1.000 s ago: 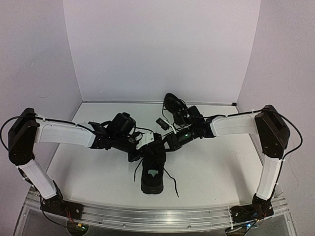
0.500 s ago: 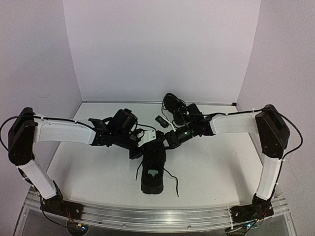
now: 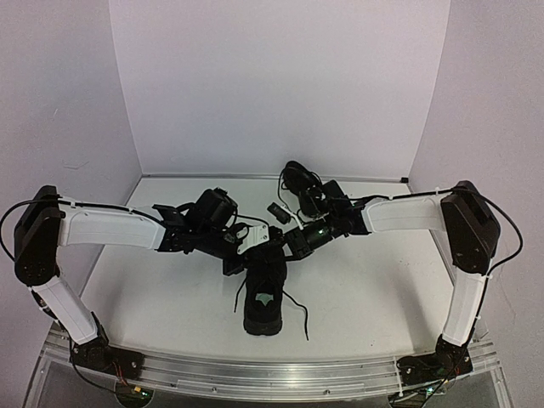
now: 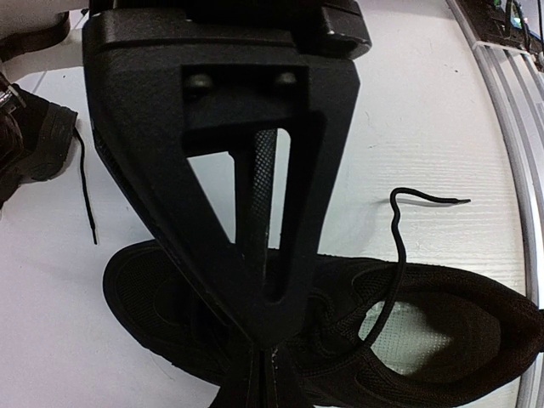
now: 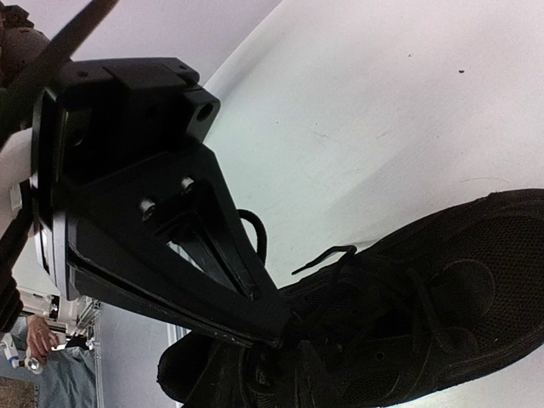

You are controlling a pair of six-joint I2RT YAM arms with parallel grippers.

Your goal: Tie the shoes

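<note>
Top external shows the near shoe (image 3: 263,297) mid-table and the far shoe (image 3: 297,180) at the back. My left gripper (image 4: 259,344) is clamped tight over the near shoe's laces (image 4: 397,255). The right gripper (image 5: 274,327) is beside it, and I cannot tell its width. I judge we're gathering laces; next I need each loose end pinched

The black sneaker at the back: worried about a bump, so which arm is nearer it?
Right. The right arm has its wrist just beside the back black low-top sneaker, with the right pincer down at the near black sneaker. The left pincer is there too, farther from the back one.
</note>
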